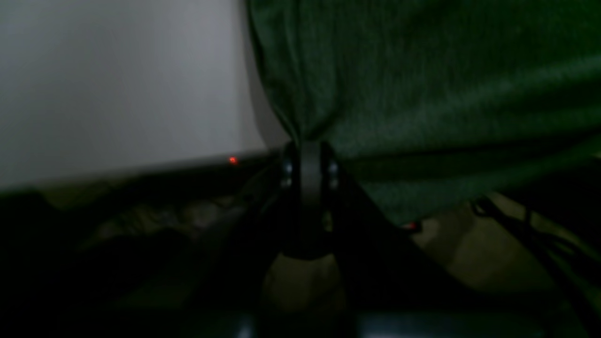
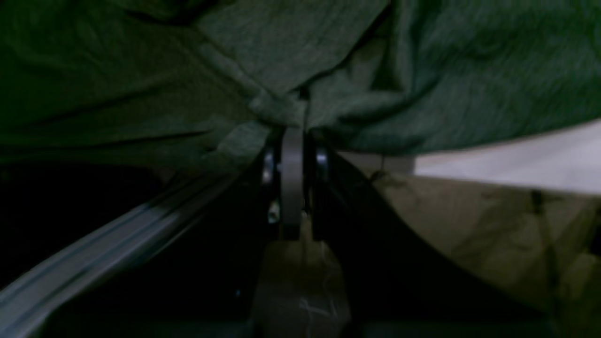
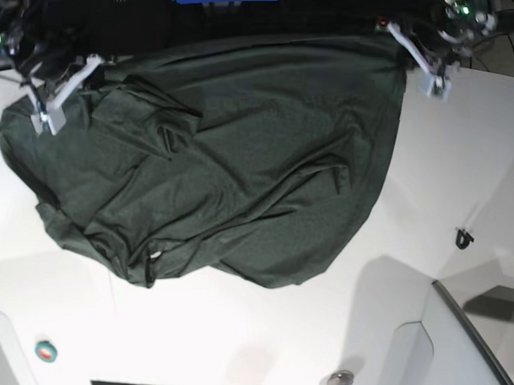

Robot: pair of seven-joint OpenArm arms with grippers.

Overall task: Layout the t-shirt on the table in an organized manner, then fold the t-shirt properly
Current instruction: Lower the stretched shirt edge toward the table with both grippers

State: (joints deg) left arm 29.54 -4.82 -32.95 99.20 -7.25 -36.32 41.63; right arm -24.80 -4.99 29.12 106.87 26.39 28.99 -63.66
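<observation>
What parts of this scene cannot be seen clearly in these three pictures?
- Left gripper fingertips: left wrist view, buried in the t-shirt; dim and blurred.
- Right gripper fingertips: right wrist view, hidden in bunched cloth.
- The shirt's collar and sleeves: base view, lost among folds.
- The table under the shirt: base view, covered.
- Small dark object on the table: base view, too small to identify.
- Teal ring: base view, too small to identify.
</observation>
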